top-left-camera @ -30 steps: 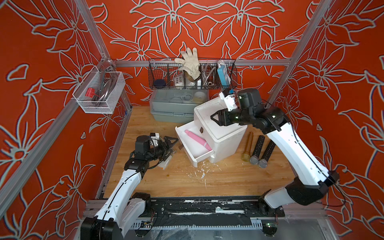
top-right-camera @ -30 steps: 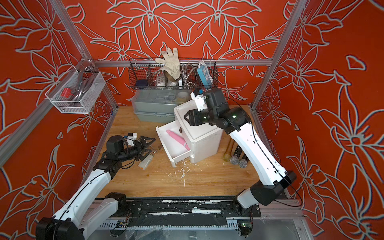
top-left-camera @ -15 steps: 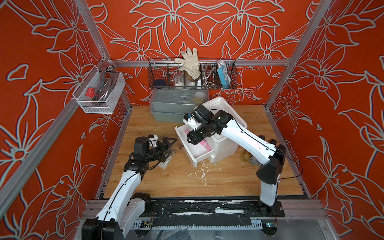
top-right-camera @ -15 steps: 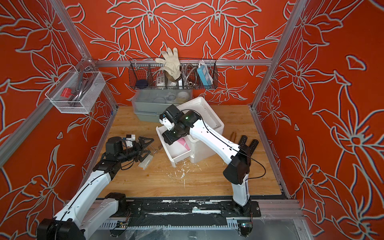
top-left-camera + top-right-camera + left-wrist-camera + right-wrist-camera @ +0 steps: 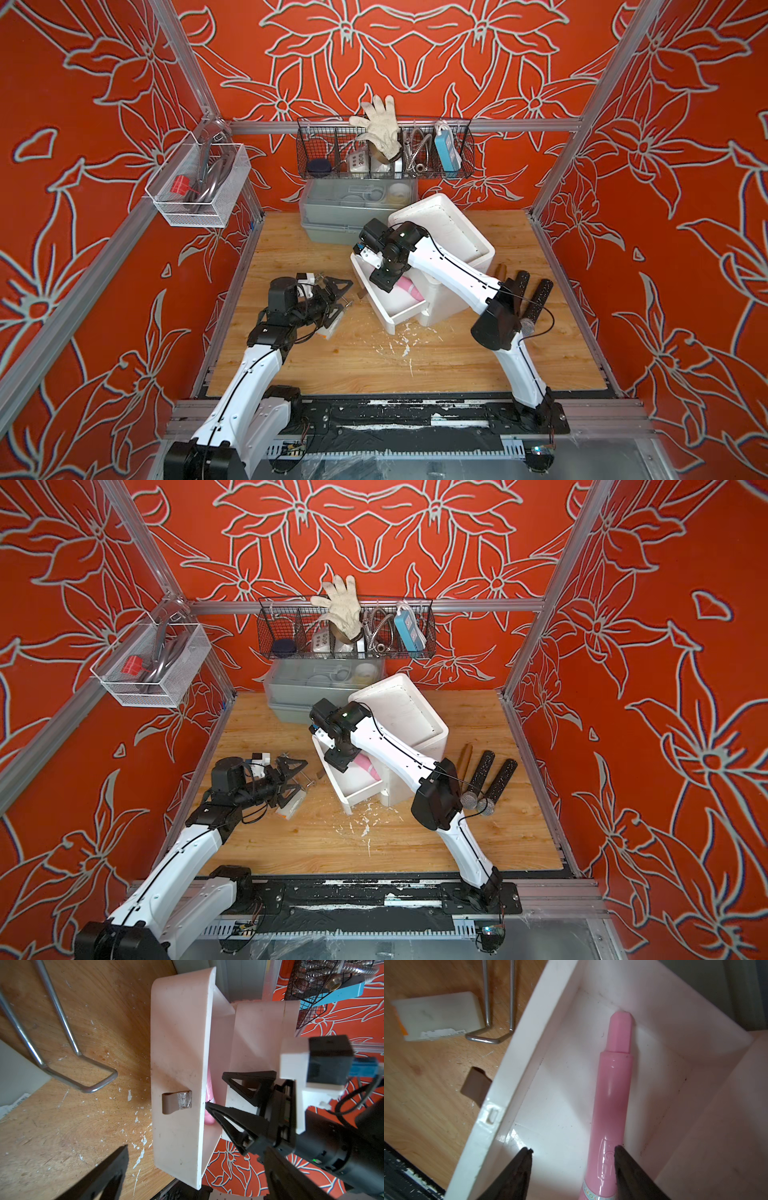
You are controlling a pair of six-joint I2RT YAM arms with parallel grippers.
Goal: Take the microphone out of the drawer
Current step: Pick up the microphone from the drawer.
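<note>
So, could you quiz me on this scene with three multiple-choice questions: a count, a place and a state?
1. How many black-handled microphones lie on the table beside the white cabinet? A one; B two; C four.
2. Where is the pink microphone? A on the table; B on top of the white cabinet; C in the open drawer.
3. The right gripper is: A open over the pink microphone; B shut on it; C shut, empty.
Answers: 1 B, two speckled black handles lie side by side; 2 C, it rests on the drawer floor; 3 A, its fingers stand apart with the microphone between them.
</note>
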